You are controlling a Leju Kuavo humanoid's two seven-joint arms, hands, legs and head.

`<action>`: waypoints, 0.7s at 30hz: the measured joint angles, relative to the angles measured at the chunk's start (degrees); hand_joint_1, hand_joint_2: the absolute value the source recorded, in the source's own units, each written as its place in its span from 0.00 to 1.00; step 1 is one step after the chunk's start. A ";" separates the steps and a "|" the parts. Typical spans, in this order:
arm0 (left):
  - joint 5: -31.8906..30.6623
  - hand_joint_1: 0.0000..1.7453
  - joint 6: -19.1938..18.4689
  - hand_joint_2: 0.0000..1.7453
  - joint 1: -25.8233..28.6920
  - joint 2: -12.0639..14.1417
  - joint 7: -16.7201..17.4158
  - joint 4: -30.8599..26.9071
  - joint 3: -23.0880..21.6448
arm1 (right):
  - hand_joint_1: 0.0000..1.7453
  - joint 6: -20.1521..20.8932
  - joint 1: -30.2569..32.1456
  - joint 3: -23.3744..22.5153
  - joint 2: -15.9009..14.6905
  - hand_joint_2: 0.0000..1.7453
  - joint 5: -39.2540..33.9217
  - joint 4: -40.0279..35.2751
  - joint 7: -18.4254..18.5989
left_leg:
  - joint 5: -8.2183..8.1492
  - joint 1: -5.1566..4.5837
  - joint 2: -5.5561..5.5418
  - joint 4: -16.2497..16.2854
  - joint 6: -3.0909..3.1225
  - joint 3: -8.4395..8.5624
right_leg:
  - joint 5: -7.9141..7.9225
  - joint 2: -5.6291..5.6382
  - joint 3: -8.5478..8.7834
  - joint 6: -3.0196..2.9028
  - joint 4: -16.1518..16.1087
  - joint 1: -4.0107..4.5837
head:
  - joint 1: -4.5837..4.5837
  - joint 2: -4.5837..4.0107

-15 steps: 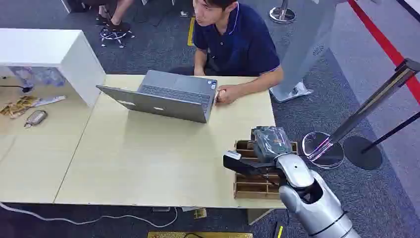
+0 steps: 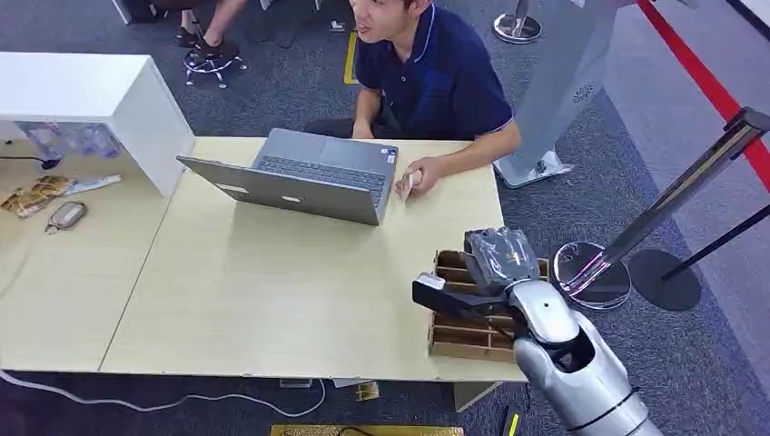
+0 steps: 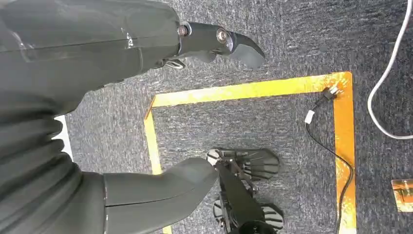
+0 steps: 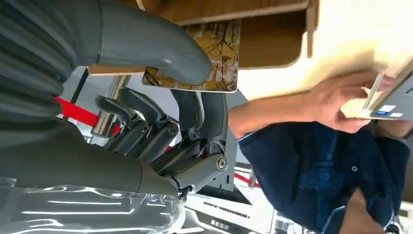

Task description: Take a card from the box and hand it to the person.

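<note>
R hand [image 4: 195, 92] pinches a card [image 4: 214, 51] between thumb and fingers, just above the wooden box [image 2: 463, 331] at lower right of the head frame, near the bench [image 2: 272, 300] edge. L hand [image 3: 146, 97] hangs over the floor, fingers apart, holding nothing. Risk: thin pinch near the card's edge, so it could slip or snag on the box wall before reaching the person [image 2: 436, 82] at upper centre.
</note>
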 joint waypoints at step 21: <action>-0.83 0.00 -0.39 1.00 0.03 -0.04 0.90 0.00 1.40 | 1.00 3.30 -4.35 -5.03 -3.10 1.00 -5.77 -22.38 -0.22 | 0.00 0.00 0.03 0.00 0.00 -0.01 | 0.00 0.01 0.00 0.00 0.00 0.00 | 0.02 0.00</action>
